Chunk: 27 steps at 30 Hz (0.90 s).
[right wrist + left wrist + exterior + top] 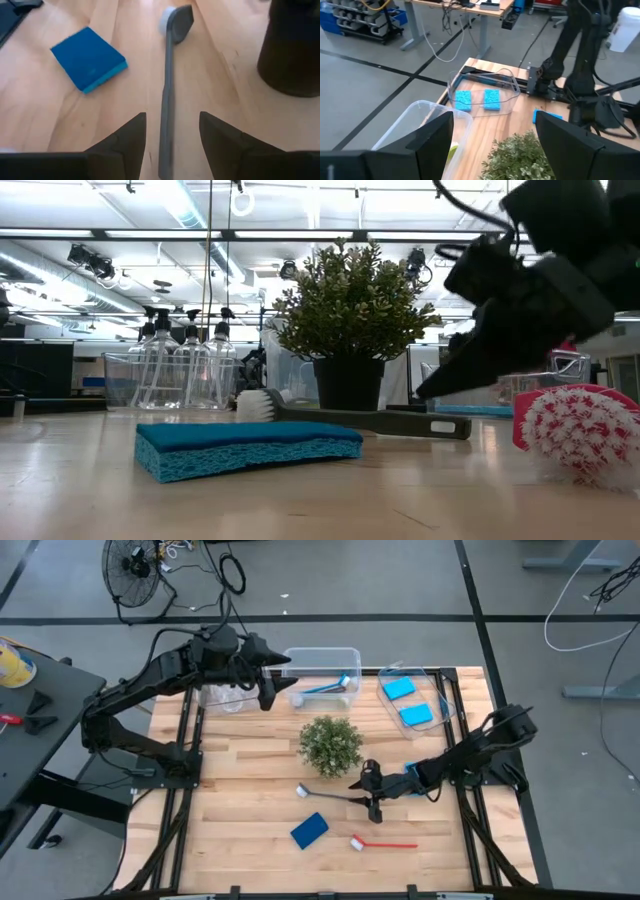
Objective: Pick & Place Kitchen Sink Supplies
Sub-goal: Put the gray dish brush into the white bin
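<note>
A dark grey dish brush [335, 799] lies flat on the table in front of the plant, its white head [176, 21] pointing toward the table's left. My right gripper [373, 792] is low over its handle end, open, with one finger on each side of the handle [166, 120] and a gap showing on both sides. A blue sponge [309, 830] and a red brush [385, 843] lie nearer the near edge. My left gripper [275, 680] hovers open beside the middle bin [322, 656], which holds a blue brush [327, 688].
The bushy green plant [330, 745] stands mid-table, just beyond the grey brush. A clear bin [443, 700] at the far right holds two blue sponges [400, 688]. Clear bottles [185, 370] stand in the far-left bin [222, 698]. Bare wood lies along the table's near left.
</note>
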Tool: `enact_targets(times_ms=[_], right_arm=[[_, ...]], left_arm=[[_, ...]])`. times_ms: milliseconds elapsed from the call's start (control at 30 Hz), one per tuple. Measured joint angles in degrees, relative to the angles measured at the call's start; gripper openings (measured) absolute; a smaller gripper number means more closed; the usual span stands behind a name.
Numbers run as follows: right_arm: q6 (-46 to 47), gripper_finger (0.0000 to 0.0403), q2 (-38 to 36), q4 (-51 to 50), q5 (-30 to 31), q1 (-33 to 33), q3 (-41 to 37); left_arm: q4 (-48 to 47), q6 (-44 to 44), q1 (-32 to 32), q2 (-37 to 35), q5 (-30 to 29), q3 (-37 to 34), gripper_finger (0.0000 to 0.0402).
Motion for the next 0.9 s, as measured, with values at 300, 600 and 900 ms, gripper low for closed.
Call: enact_targets(times_ms=[300,600,900], right_arm=[[0.0,0.0185,8.6,6.4,-0.8,0.0,0.2],[-1.2,0.0142,9.7,6.9,-0.4,0.0,0.5],[-0.1,0.0022,9.8,8.1,-3.0,0.0,0.5]], left_arm=[[0.0,-1.3,0.0,0.0,-1.4,0.0,0.0288],[0.3,-3.0,0.0,0.0,-1.4,0.0,0.0288],[0.4,-3.1,0.0,0.0,-1.4,0.0,0.0288]])
